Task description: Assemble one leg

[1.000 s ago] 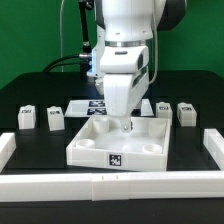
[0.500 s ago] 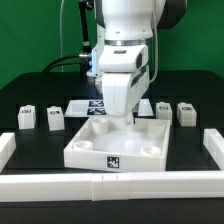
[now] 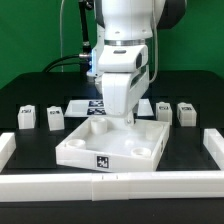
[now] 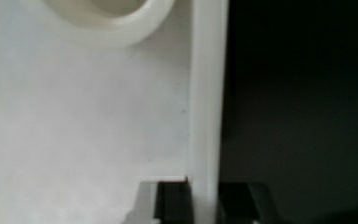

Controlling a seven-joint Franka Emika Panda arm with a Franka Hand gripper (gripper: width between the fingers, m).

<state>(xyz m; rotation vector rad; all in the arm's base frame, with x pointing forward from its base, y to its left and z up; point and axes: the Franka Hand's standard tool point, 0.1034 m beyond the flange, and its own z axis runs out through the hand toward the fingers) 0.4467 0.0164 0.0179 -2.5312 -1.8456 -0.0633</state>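
Nearest leg (image 3: pixel 163 109) stands upright on the table (image 3: pixel 30 100), right of centre in the exterior frame, long axis vertical, near the hand (image 3: pixel 128 121) on its right. A second leg (image 3: pixel 186 114) sits further right, with a third leg (image 3: pixel 55 118) and a fourth leg (image 3: pixel 27 118) at mid-left. Hand is on no leg: the wrist view shows its fingers (image 4: pixel 169 203) either side of the thin wall of the square tray piece (image 3: pixel 85 152), apparently clamped on it. Judgement: release first, then shift toward frame right for a top-down grasp.
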